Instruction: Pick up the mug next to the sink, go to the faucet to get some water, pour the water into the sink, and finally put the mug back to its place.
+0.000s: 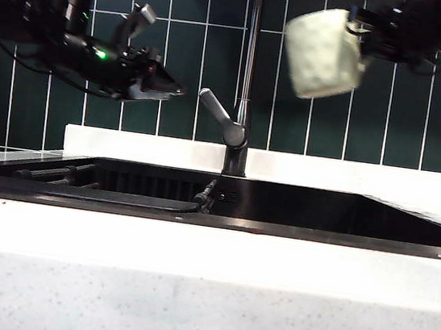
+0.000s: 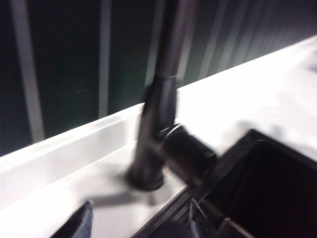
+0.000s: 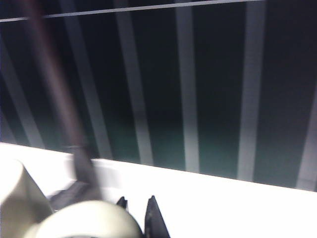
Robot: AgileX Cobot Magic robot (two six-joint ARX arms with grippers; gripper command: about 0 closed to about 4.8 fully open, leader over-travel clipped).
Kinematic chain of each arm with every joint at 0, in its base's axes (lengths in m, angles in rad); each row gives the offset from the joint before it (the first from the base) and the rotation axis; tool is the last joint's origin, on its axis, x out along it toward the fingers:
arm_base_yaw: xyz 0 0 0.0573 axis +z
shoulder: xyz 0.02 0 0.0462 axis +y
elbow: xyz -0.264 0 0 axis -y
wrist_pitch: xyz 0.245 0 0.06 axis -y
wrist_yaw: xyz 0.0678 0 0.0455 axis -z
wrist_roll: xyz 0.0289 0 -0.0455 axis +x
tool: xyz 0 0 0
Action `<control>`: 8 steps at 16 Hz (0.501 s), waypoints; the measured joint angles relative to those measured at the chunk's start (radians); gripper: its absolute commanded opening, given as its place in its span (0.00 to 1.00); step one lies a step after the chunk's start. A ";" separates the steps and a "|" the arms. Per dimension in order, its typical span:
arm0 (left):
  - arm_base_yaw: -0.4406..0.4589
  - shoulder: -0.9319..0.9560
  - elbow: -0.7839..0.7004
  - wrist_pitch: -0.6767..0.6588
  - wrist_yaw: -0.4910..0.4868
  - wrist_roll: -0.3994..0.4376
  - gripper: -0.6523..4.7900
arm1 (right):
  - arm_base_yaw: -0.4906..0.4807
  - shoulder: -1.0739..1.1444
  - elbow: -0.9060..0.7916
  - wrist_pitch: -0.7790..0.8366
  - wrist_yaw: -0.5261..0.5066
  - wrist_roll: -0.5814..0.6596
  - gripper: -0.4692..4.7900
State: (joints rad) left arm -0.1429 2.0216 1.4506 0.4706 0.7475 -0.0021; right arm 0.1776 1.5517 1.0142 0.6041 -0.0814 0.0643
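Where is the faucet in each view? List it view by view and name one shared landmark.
Exterior view: the faucet stands at centre behind the sink, lever toward the open left pincer.
Left wrist view: faucet mid-frame, base on the counter beside the sink corner.
Right wrist view: blurred pipe beyond the mug in the right pincer.
Shared landmark: dark tiled wall.

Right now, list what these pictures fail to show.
- Mug contents: exterior view shows only its blurred outside.
- Faucet spout: cut off at that view's top edge.
- Left hand fingertips: blurred, mostly out of the left wrist view.
- Right hand grip point: blurred behind the mug.
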 measured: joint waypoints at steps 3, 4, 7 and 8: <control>-0.024 0.080 0.104 -0.001 0.058 -0.014 0.57 | 0.058 0.032 0.054 -0.055 -0.027 0.060 0.09; -0.035 0.096 0.123 0.000 0.057 -0.014 0.56 | 0.077 0.046 0.064 -0.061 -0.028 0.073 0.09; -0.050 0.151 0.198 0.004 0.063 -0.014 0.56 | 0.128 0.092 0.144 -0.113 -0.050 0.092 0.09; -0.054 0.163 0.216 0.002 0.061 -0.014 0.56 | 0.138 0.104 0.169 -0.116 -0.054 0.102 0.09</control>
State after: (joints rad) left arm -0.1970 2.1845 1.6669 0.4728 0.8085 -0.0166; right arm 0.3161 1.6554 1.1828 0.4877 -0.1352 0.1665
